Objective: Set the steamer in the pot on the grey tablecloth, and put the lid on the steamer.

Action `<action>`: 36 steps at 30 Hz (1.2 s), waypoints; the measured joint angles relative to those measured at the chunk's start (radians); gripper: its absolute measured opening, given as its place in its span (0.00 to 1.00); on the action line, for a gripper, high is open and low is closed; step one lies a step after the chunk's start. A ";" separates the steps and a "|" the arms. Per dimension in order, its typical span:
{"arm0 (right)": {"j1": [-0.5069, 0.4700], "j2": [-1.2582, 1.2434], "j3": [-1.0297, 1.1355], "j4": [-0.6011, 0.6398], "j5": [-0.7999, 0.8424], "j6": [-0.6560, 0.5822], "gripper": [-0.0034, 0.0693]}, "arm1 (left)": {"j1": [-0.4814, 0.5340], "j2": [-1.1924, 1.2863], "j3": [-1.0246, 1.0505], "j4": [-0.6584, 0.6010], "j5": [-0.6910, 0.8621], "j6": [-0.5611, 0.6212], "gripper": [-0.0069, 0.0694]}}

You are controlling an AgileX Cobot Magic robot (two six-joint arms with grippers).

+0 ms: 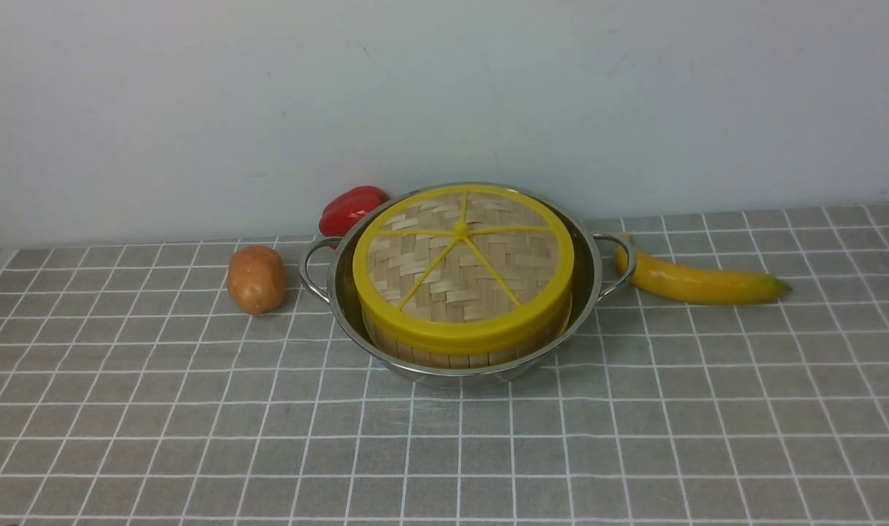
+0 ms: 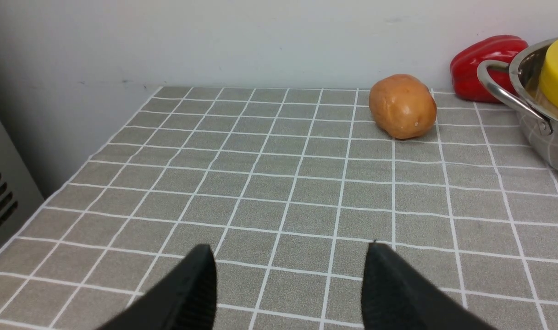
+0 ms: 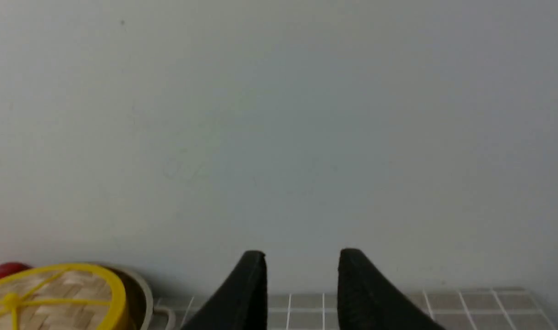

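Front view: lid (image 1: 444,270) on steamer (image 1: 451,358), in pot (image 1: 415,371). Both tools (image 2: 288,270) (image 3: 301,256) open, empty. Prob. seated; keep clear, don't nudge.

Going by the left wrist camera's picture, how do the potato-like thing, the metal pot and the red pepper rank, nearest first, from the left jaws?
1. Potato-like thing: nearest, left of the pot.
2. Metal pot: its left handle lies beyond the potato-like thing.
3. Red pepper: seemingly farthest, behind the pot's left handle.
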 joint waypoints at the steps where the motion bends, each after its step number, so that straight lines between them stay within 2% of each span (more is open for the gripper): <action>1: 0.000 -0.031 0.028 0.000 0.000 0.006 0.38 | 0.000 0.000 0.000 0.000 0.000 0.000 0.62; 6: 0.000 -0.229 0.268 -0.004 -0.014 0.021 0.38 | 0.000 0.000 0.000 0.000 0.000 0.000 0.62; 13: 0.000 -0.390 0.454 -0.002 -0.088 0.025 0.38 | 0.000 0.000 0.000 0.000 0.000 0.000 0.62; 18: 0.000 -0.464 0.469 0.023 -0.060 0.025 0.38 | 0.000 0.000 0.000 0.000 0.000 0.000 0.62; 24: 0.000 -0.468 0.471 0.041 0.136 0.025 0.38 | 0.000 0.000 0.000 0.000 0.000 0.000 0.62; 36: 0.000 -0.468 0.471 0.052 0.157 0.025 0.38 | 0.000 0.000 0.000 0.000 0.000 0.000 0.62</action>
